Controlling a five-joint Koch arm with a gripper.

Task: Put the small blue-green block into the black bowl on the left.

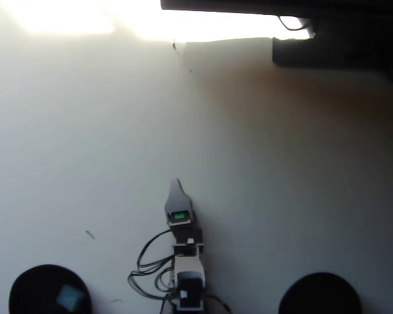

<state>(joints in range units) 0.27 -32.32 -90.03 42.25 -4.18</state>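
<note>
In the overhead view, the small blue-green block (69, 298) lies inside the black bowl (27, 288) at the bottom left corner of the pale bench (85, 150). A second black bowl (321, 293) sits at the bottom right, well apart from it. Between them stands the arm, with its jaws (177, 190) pointing up the picture over the bare bench. Only one tip is visible, so I cannot tell if they are open or closed
</note>
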